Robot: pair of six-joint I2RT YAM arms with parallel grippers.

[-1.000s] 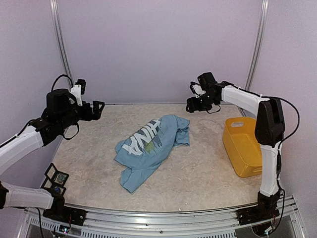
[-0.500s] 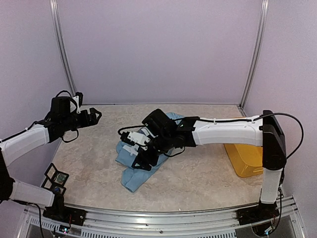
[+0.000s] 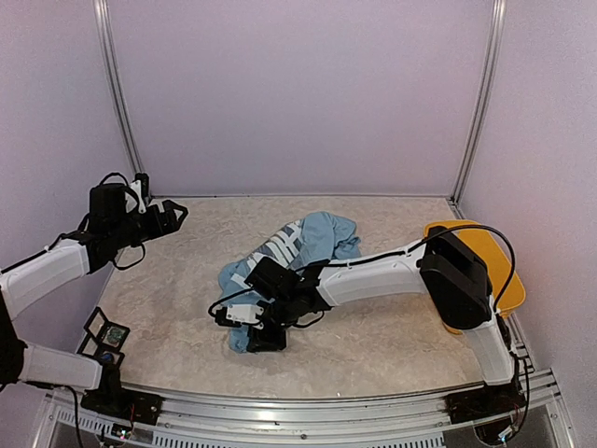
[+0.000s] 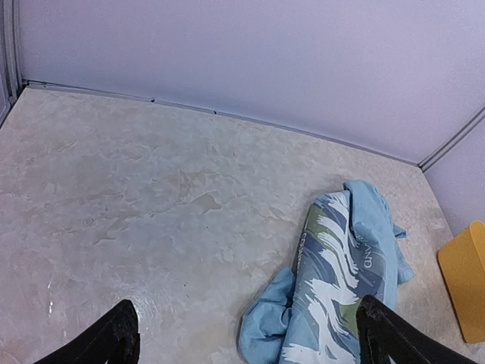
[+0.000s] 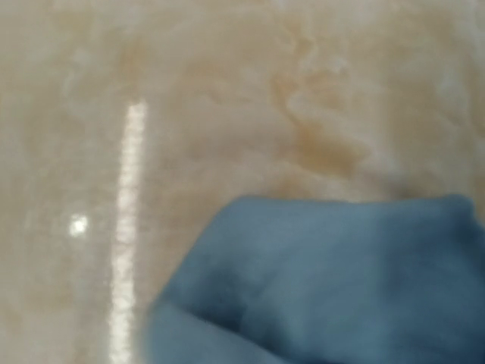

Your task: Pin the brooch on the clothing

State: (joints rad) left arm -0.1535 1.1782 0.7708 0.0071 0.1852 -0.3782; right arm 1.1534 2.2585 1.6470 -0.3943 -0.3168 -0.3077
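Note:
The clothing (image 3: 312,238), a light blue T-shirt with white lettering, lies crumpled at the middle of the table. It also shows in the left wrist view (image 4: 348,258). My right gripper (image 3: 264,334) is low at the shirt's near-left end, pressed against the fabric. The right wrist view is blurred and shows mostly the table top, with a blue fold of the clothing (image 5: 341,273) across its lower part, with no fingers showing in it. My left gripper (image 3: 175,217) hovers at the far left, open and empty, its fingertips (image 4: 117,334) wide apart and well clear of the shirt. The brooch is out of view.
A yellow bin (image 3: 504,261) stands at the right edge, partly behind the right arm, and its corner shows in the left wrist view (image 4: 466,288). Black square display cases (image 3: 103,329) sit at the near-left corner. Walls close the back and sides.
The right arm swung from the back right across the table and down onto the shirt's near-left end. The shirt has shifted shape. The left gripper lowered slightly.

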